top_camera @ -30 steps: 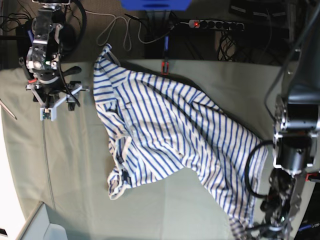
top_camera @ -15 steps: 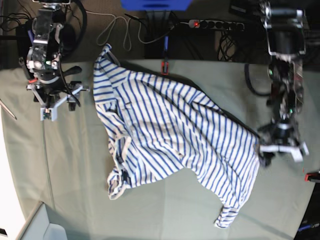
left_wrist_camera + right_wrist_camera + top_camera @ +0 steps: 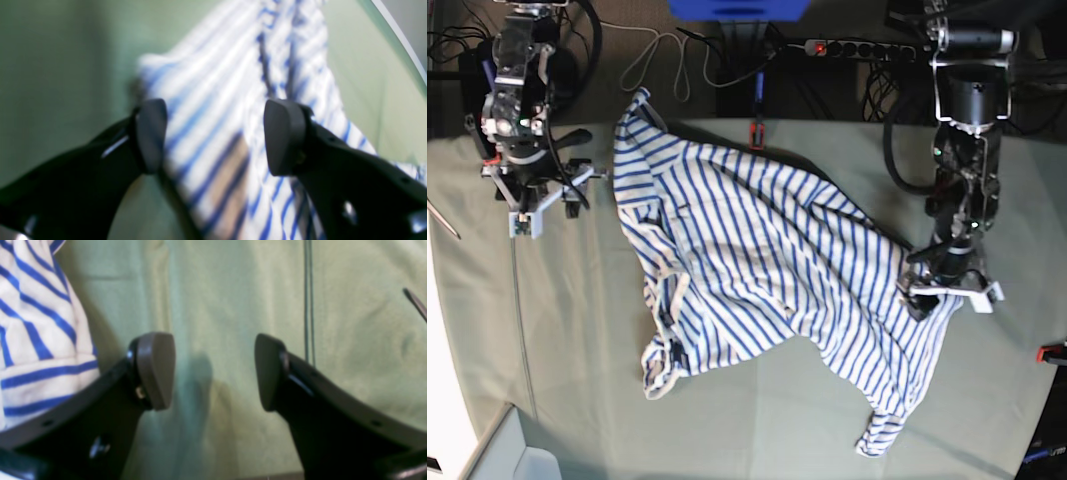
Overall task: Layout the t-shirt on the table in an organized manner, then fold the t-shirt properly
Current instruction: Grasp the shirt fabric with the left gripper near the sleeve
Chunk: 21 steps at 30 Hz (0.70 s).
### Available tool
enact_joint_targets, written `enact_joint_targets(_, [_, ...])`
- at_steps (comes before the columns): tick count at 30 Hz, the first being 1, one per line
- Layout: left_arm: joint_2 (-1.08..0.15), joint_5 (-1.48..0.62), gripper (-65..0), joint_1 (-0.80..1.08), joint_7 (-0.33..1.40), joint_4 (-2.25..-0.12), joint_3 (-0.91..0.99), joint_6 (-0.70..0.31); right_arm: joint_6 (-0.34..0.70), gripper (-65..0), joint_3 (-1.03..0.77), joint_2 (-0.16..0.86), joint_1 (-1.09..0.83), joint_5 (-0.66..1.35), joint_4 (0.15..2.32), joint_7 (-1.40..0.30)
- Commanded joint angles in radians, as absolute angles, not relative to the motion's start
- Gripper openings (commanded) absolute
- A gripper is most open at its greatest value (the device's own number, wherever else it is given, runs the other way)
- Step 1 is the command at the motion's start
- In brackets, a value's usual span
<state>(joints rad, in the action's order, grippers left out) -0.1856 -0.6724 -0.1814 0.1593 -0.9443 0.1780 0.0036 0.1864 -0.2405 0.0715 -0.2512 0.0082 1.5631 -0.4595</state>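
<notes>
The striped t-shirt (image 3: 757, 260) lies crumpled and partly spread across the middle of the table (image 3: 577, 340), one sleeve bunched at its lower left and a corner trailing toward the near edge. My left gripper (image 3: 942, 297) hovers at the shirt's right edge. In the left wrist view the left gripper (image 3: 215, 136) is open, with blurred striped fabric (image 3: 230, 100) below the gap between its fingers. My right gripper (image 3: 542, 213) stands open over bare table left of the shirt. In the right wrist view the right gripper (image 3: 213, 370) holds nothing, and the shirt's edge (image 3: 36, 340) lies beside its left finger.
A thin cable (image 3: 522, 320) runs along the table's left part. Red clamps sit at the far edge (image 3: 755, 133) and the right edge (image 3: 1052, 352). A white box (image 3: 517, 455) stands at the near left corner. A power strip (image 3: 857, 47) and cables lie beyond the table.
My left arm has swung from the near right corner up to the shirt's right edge, then slightly left. The shirt's corner it was at now lies on the table. The right arm is unchanged.
</notes>
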Motion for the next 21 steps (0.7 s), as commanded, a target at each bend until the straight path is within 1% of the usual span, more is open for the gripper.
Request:
enact_joint_targets(1, [-0.197,-0.671,-24.4,-0.200,0.143,-0.943,0.176,0.002,0.194,-26.2,-0.243,0.081,-0.251,0.012,1.583,-0.440])
enact_joint_targets(2, [-0.197,-0.671,-30.1,-0.203,0.145,-0.940,0.165,0.002,0.194,-26.3,-0.243,0.082,-0.252,0.012,1.583,-0.440])
enact_joint_targets(3, [-0.197,-0.671,-39.5,-0.203,0.145,-0.940,0.151,0.002,0.194,-26.3,-0.243,0.084,-0.252,0.012,1.583,-0.440])
enact_joint_targets(5, [-0.197,-0.671,-61.8,-0.203,0.137,-0.938,0.139,0.002,0.194,-26.3,-0.246,0.084,-0.252,0.012,1.583,-0.440])
enact_joint_targets(6, [-0.197,-0.671,-65.0,-0.203,0.143,-0.938,0.139,0.002,0.194,-26.3,-0.246,0.085,-0.252,0.012,1.583,-0.440])
enact_joint_targets(7, [-0.197,-0.671,-65.0,-0.203,0.143,-0.940,0.139,0.002,0.194,-26.3,-0.246,0.085,-0.252,0.012,1.583,-0.440])
enact_joint_targets(8, [-0.197,-0.676,-61.9,-0.203,0.143,-0.957,0.139,0.002,0.194,-26.3,-0.246,0.085,-0.252,0.012,1.583,-0.440])
enact_joint_targets(9, [-0.197,-0.673,-62.7,-0.197,0.143,-0.983,0.139,0.002,0.194,-26.3,-0.246,0.085,-0.252,0.012,1.583,-0.440])
enact_joint_targets(10, [-0.197,-0.673,-65.0,-0.196,0.143,-1.023,0.139,0.002,0.194,-26.3,-0.246,0.085,-0.252,0.012,1.583,-0.440])
enact_joint_targets(14, [-0.194,-0.671,-64.8,-0.196,0.145,-1.184,0.134,0.012,0.194,-26.3,-0.246,0.084,-0.246,0.012,1.583,-0.440])
enact_joint_targets(16, [-0.186,-0.671,-65.0,-0.206,0.145,-1.225,0.133,0.012,0.194,-26.3,-0.246,0.084,-0.246,0.012,1.583,-0.440])
enact_joint_targets(21, [-0.170,-0.670,-65.0,-0.295,0.145,-1.173,0.038,0.013,0.194,-26.3,-0.246,0.085,-0.245,0.012,1.583,-0.440])
